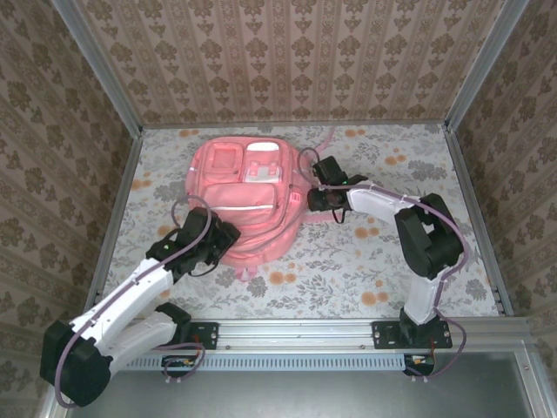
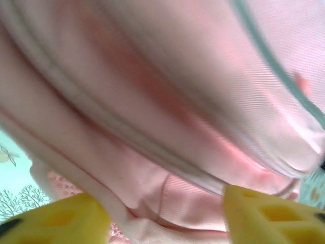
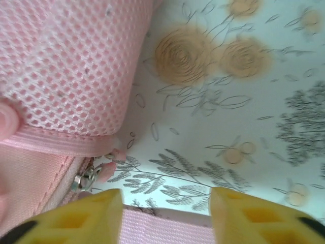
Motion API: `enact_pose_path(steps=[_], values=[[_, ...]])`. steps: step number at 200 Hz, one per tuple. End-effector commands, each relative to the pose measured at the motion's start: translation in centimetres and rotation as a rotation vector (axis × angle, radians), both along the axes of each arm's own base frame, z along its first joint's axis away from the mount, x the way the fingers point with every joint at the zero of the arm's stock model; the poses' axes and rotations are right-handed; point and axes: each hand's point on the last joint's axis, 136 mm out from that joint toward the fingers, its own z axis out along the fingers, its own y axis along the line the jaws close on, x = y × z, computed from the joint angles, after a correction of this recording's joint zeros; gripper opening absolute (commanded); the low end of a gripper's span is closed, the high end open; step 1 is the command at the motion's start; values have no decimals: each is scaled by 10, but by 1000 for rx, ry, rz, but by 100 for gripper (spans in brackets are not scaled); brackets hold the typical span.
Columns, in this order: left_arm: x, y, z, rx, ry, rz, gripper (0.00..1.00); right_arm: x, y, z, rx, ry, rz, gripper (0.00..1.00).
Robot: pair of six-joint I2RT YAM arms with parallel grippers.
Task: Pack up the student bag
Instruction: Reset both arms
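The student bag (image 1: pixel 248 196), a large pink backpack with white patches and a pale strip, lies flat left of the middle of the table. My left gripper (image 1: pixel 224 237) is at the bag's near-left edge. In the left wrist view its yellow fingertips (image 2: pixel 61 218) stand apart, open, with folds of the pink bag (image 2: pixel 167 127) close in front and between them. My right gripper (image 1: pixel 312 198) is at the bag's right side. It (image 3: pixel 167 216) is open over a pink strap (image 3: pixel 167 230), beside the mesh side pocket (image 3: pixel 66 66) and a metal zipper pull (image 3: pixel 89 178).
A floral tablecloth (image 1: pixel 392 252) covers the table, with bare room to the right of the bag and in front of it. Wallpapered walls and an aluminium frame (image 1: pixel 474 209) close in the sides. The arms' mounting rail (image 1: pixel 305 335) runs along the near edge.
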Motion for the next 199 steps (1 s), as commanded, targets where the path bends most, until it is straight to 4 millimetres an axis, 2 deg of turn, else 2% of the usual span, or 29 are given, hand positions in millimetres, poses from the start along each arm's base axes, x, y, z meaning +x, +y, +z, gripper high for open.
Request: enact_pose_path(steps=[1, 27, 39, 43, 51, 61, 76, 92, 108, 117, 137, 156, 176, 199], values=[[14, 8, 37, 117, -106, -57, 80, -5, -7, 54, 36, -127, -18, 59], [22, 37, 62, 269, -152, -66, 100, -24, -38, 88, -7, -232, -75, 73], [28, 56, 71, 341, -168, -49, 100, -33, -58, 100, -42, -282, -123, 83], [33, 69, 73, 369, -169, -22, 100, -37, -65, 111, -41, -315, -136, 84], [38, 85, 76, 431, -184, -8, 100, -43, -78, 118, -55, -351, -159, 86], [44, 111, 78, 549, -195, 36, 100, -51, -99, 126, -83, -400, -214, 98], [55, 144, 80, 729, -222, 81, 100, -61, -127, 130, -123, -468, -276, 100], [70, 165, 73, 905, -252, 40, 100, -70, -151, 127, -156, -517, -322, 100], [83, 189, 59, 1027, -234, 74, 100, -78, -175, 121, -197, -556, -386, 100], [87, 202, 42, 1030, -207, 106, 100, -79, -184, 115, -220, -577, -396, 100], [98, 213, 4, 961, -178, 125, 100, -77, -200, 96, -268, -617, -426, 100], [114, 212, -16, 982, -216, 83, 100, -67, -208, 75, -283, -613, -421, 100], [130, 205, -25, 991, -286, 40, 100, -54, -219, 57, -282, -590, -471, 100], [145, 199, -22, 1005, -389, 27, 100, -35, -221, 56, -258, -634, -470, 100]])
